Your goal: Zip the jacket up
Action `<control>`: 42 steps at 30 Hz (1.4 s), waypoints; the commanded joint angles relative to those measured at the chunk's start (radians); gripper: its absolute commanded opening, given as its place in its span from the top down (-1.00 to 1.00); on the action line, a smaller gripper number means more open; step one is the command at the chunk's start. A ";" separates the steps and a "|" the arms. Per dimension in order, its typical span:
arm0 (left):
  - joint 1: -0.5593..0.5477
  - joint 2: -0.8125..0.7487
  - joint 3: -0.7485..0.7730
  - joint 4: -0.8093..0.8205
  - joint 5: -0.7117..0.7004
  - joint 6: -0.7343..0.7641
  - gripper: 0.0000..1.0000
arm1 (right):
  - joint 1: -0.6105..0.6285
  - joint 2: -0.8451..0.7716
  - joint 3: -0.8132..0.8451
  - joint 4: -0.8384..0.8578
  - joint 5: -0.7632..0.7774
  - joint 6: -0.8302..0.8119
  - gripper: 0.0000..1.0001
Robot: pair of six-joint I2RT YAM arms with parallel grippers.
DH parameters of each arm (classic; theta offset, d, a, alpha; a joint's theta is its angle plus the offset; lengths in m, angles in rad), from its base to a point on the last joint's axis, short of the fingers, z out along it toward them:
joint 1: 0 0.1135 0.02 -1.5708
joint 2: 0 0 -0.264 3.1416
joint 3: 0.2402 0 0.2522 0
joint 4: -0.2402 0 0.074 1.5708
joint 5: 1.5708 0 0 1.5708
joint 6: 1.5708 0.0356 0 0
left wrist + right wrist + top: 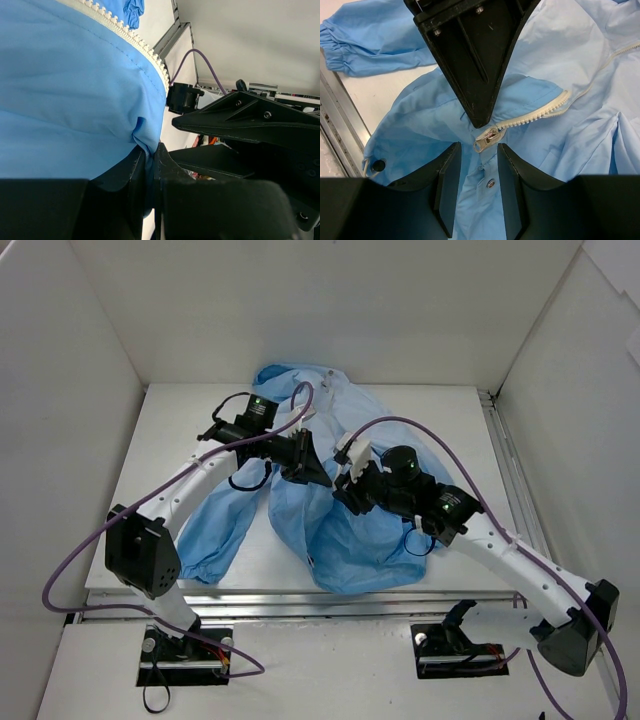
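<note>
The light-blue jacket point(340, 525) lies crumpled across the middle of the table, one sleeve point(215, 530) trailing toward the front left. My left gripper point(308, 465) is shut on a fold of its fabric point(142, 131), just below the white zipper teeth point(135, 41). In the right wrist view that gripper's black fingers point(470, 65) point down at the metal zipper slider point(487, 137). My right gripper point(479, 150) hovers open just short of the slider, its fingers point(451, 175) either side of the jacket's front hem and a snap button point(491, 183). Its jaws hold nothing.
White walls enclose the table on three sides. A metal rail point(510, 470) runs along the right edge and another point(337, 125) along the front. A gathered cuff point(335, 47) lies near the table edge. Purple cables point(430, 435) loop over both arms.
</note>
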 commanded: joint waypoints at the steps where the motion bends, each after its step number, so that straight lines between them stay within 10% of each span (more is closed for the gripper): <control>1: 0.006 -0.026 0.038 0.026 0.048 -0.014 1.00 | 0.015 0.006 0.002 0.059 -0.001 -0.021 0.37; 16: 0.006 -0.034 0.021 0.032 0.056 -0.011 1.00 | 0.032 0.017 -0.019 0.059 0.097 -0.029 0.49; 28: 0.006 -0.038 0.015 0.029 0.060 -0.007 1.00 | 0.030 0.018 -0.001 0.059 0.119 -0.026 1.00; 42: -0.003 -0.026 0.025 -0.022 0.077 0.050 1.00 | 0.029 0.058 0.056 0.059 0.148 0.003 1.00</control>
